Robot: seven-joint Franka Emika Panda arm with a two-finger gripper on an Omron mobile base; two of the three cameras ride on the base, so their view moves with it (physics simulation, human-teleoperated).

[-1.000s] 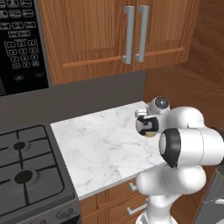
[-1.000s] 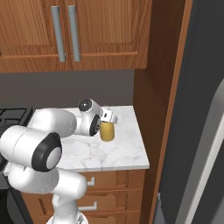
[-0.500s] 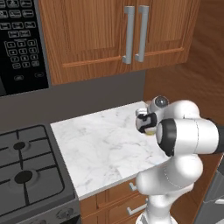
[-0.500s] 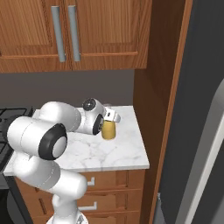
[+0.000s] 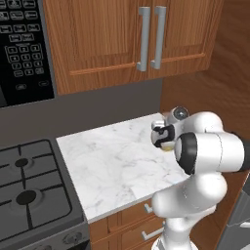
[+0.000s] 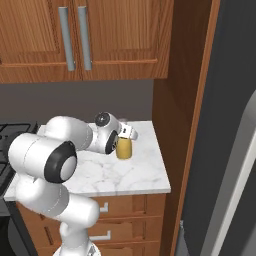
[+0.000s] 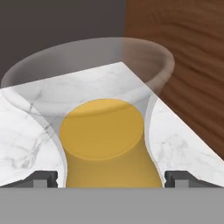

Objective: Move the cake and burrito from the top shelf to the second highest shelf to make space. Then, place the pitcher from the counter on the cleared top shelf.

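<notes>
Since the earlier frames the arm's elbow has swung further over the worktop edge while the base views are unshifted; the pincer (image 7: 112,177) has stayed at the pitcher (image 7: 107,135). Pincer spread wide: one dark fingertip (image 7: 43,178) on each side of the pitcher's yellow-orange body, not seen pressing it. Pitcher count: one, upright, long axis vertical, wide pale rim up, narrow neck above the liquid. It stands on the worktop (image 5: 114,163), white-grey marbled stone, near the back right corner, close to the brown wooden side panel (image 6: 177,115). Right base view: pitcher (image 6: 124,148) just beside the hand. Left of the worktop, one black gas stove (image 5: 29,190). Behind, dark grey wall; above, two wooden cabinet doors (image 5: 122,34) with two silver bar handles.
</notes>
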